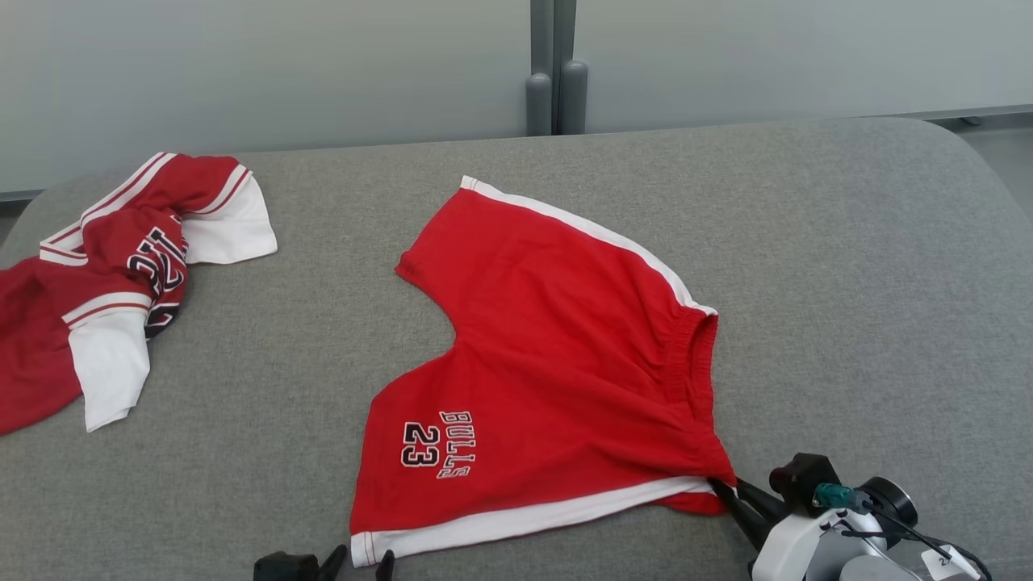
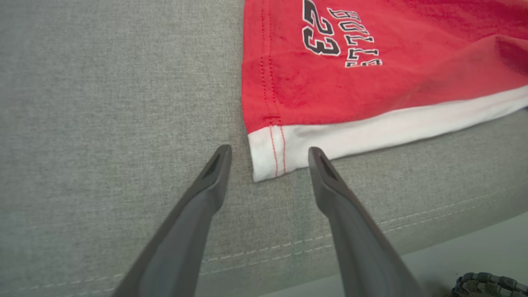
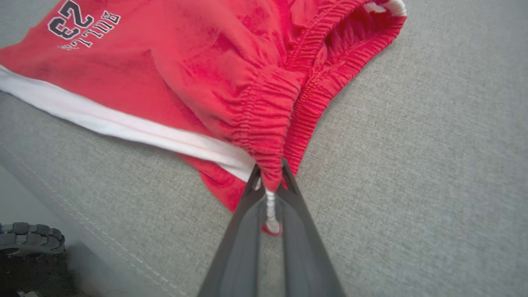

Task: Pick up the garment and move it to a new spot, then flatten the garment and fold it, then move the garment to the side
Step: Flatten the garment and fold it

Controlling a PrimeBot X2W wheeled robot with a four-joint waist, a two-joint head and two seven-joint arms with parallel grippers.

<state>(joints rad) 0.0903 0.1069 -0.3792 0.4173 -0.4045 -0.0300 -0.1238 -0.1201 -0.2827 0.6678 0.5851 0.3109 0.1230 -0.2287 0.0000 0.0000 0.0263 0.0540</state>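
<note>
A grey fabric-covered surface [image 1: 807, 242] with rounded corners runs back to pale wall panels [image 1: 242, 73], where a grey post [image 1: 557, 81] stands behind its far edge. The red shorts [image 1: 557, 347] lie spread near the middle of it, both legs pointing towards the robot's left and the "BULLS 23" print on the near leg. A white stripe runs along each outer side. Well beyond the shorts' leg openings, a red and white jersey [image 1: 121, 274] lies crumpled by the edge of the surface.

The left gripper [image 2: 270, 152] sits at the hem corner of the shorts' near leg. Its jaws are spread wide, one finger on each side of the white corner, and they hold nothing. The right gripper [image 3: 270, 169] is at the near end of the shorts' waistband [image 1: 698, 363]. Its jaws are pinched together on the gathered elastic, and the cloth is drawn into a narrow bunch at the grip. A white part of the waistband with a red tip lies between the fingers.
</note>
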